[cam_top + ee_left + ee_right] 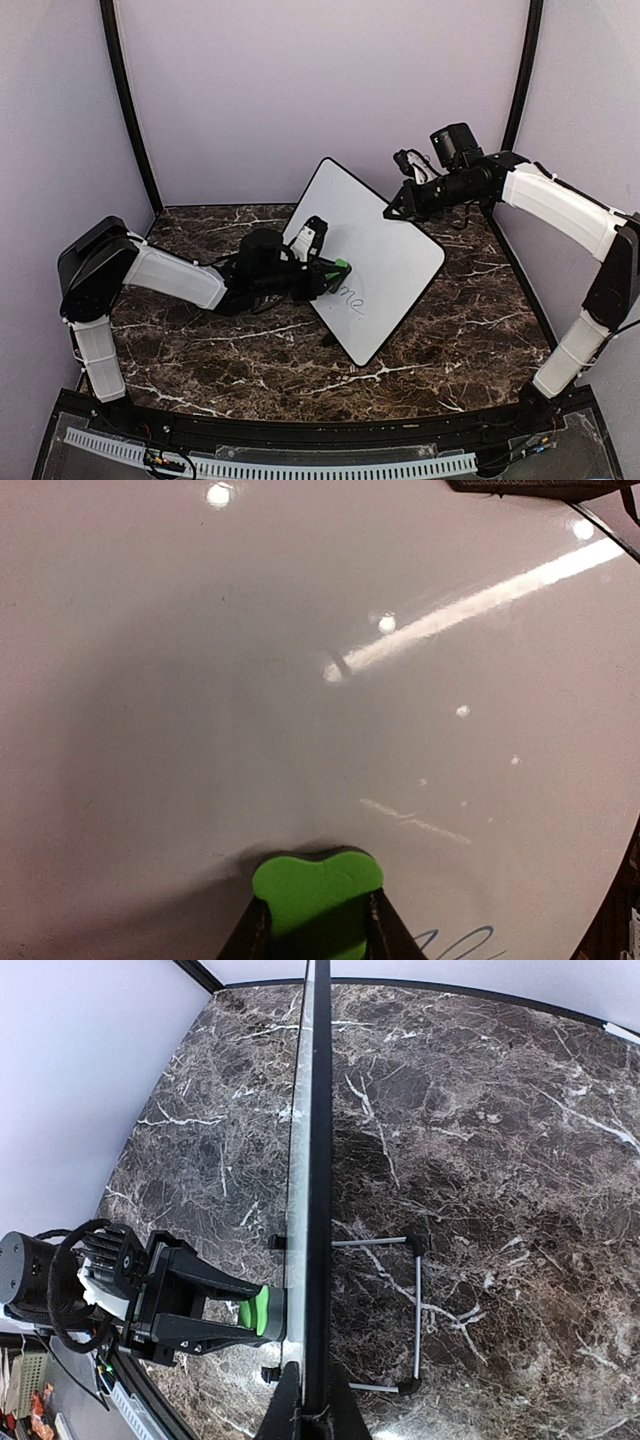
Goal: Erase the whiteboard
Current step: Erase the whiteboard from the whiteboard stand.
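1. Pinching a green round-edged eraser, the left jaws press it against the whiteboard, at 9 o'clock from board centre.
2. Right jaws: clamped on the board's thin black frame at 1 o'clock.
3. Whiteboard: glossy, rounded corners, standing tilted on the dark veined marble tabletop.

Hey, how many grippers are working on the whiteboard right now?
2. The left gripper holds a green eraser against the whiteboard face, beside the writing. The right gripper is clamped on the board's upper edge.
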`<move>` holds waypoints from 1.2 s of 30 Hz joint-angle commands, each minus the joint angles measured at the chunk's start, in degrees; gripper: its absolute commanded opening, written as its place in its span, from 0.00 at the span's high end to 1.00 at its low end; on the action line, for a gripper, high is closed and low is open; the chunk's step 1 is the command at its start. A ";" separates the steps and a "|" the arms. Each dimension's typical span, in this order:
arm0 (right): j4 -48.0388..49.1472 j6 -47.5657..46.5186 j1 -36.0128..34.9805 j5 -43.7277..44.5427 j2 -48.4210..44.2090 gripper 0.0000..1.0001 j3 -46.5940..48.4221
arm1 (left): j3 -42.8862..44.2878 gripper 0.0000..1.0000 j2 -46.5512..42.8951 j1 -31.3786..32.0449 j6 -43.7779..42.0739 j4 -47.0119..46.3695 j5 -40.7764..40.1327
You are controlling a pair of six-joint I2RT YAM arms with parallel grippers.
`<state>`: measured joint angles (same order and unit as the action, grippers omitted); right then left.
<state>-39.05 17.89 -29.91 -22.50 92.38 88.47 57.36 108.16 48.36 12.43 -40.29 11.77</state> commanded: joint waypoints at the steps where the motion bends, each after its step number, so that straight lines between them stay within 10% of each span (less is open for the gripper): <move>1: -3.67 -7.52 -3.84 -5.97 2.36 1.00 -1.55 | -3.19 1.00 2.44 -0.21 0.39 1.62 0.89; 36: -3.80 -7.43 -3.88 -5.88 2.69 1.00 -1.50 | -15.12 1.00 0.06 1.40 -3.29 2.03 -0.07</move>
<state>-38.15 17.17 -30.09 -23.79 92.79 88.60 41.82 107.85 49.04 9.58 -44.86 11.40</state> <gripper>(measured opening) 0.033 0.259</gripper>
